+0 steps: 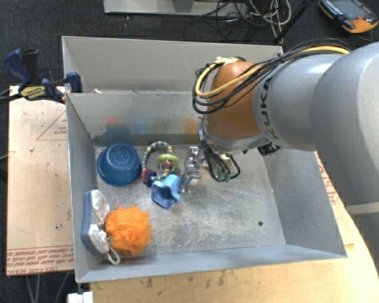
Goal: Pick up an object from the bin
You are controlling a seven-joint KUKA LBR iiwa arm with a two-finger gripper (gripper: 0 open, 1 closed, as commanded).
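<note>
Grey metal bin (240, 214), floor scuffed and speckled. Your gripper (191, 169) sits low near mid-bin, just beside the upper edge of a small light-blue, cup-shaped piece (167, 192). Clenched or released, you cannot tell. Just left lie a beaded multicolour ring toy (163, 161) and a round blue plastic bowl (119, 164). A fuzzy orange pouf (129, 230) sits in the front-left corner.

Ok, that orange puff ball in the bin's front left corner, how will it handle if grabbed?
The orange puff ball looks like ruffled mesh: probably soft and light, squashing rather than slipping. Its rough surface suggests it would hardly roll if pushed. It touches the blue-and-white thing beside it, which might drag along.
</note>
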